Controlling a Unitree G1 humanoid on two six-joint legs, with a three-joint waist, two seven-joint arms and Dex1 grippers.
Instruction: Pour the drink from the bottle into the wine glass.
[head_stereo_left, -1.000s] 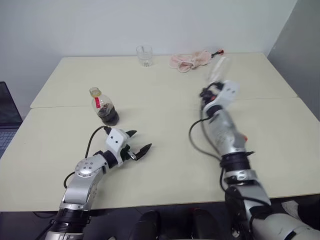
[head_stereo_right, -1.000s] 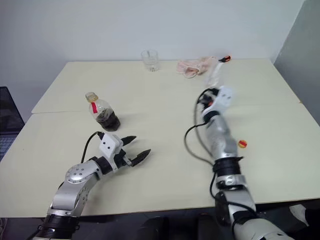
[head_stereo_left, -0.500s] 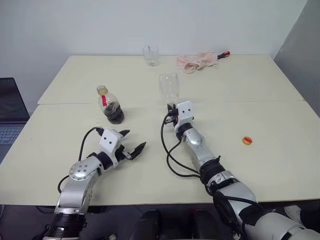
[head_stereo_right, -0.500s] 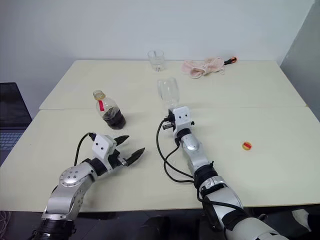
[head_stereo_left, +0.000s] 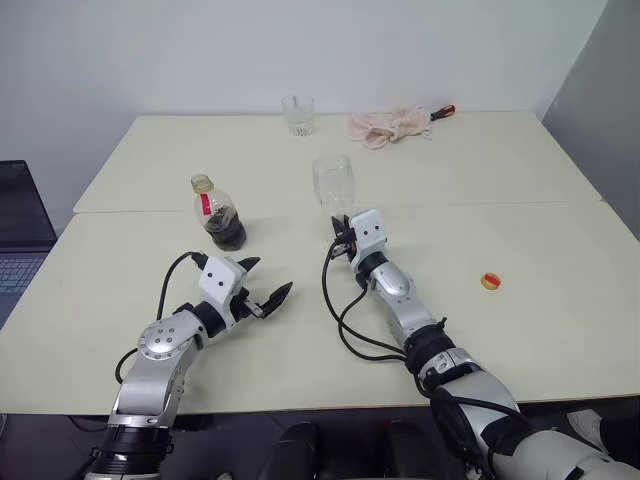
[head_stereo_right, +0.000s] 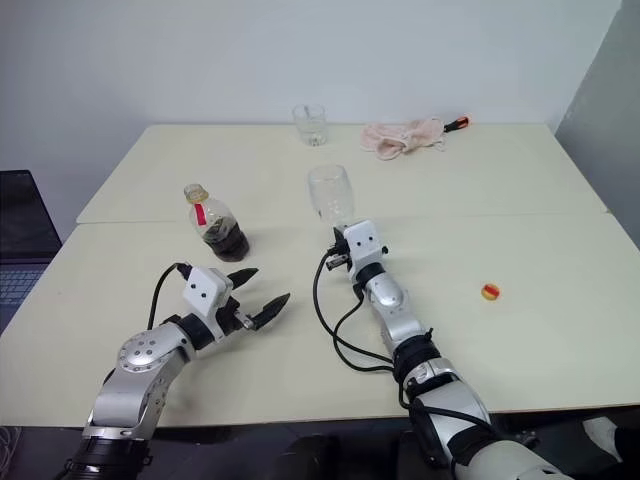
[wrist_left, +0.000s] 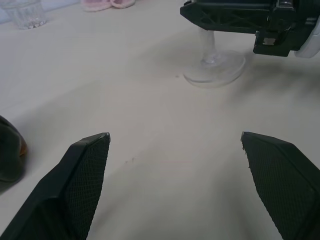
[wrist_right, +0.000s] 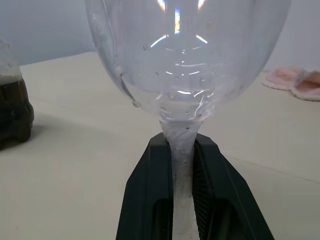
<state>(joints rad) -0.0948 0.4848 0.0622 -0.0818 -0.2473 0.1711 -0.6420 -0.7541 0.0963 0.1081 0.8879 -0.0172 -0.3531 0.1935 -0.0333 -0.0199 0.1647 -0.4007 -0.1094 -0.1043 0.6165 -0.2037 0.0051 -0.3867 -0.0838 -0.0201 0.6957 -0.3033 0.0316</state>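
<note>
— On the counter (head_stereo_left: 520, 180), where does the wine glass (head_stereo_left: 334, 184) stand just now?

— Near the middle, upright, its flat foot down on the surface. My right hand (wrist_right: 182, 160) has its two fingers pressed together on the stem, just under the bowl, so the stem is pinched between them. The bowl looks empty to me, though through clear glass I would not swear to the last drop.

— And your left hand (head_stereo_left: 262, 295)?

— Spread wide, holding nothing and touching nothing. It hangs a little above the counter, pointing toward the foot of the glass, with bare surface between its fingertips (wrist_left: 85, 170).

— Where is the bottle (head_stereo_left: 214, 213)?

— Standing upright beyond my left hand, well to the left of the glass and apart from both hands. Its cap is off, the neck open. The drink (head_stereo_left: 222, 230) fills only the lower bulb, dark brown.

— Anything else up there?

— A small yellow-and-red cap (head_stereo_left: 490, 281) lies by itself to the right of my right arm. At the far edge sit a short clear tumbler (head_stereo_left: 297, 114) and a pink cloth (head_stereo_left: 385, 125), well apart from the glass.
</note>
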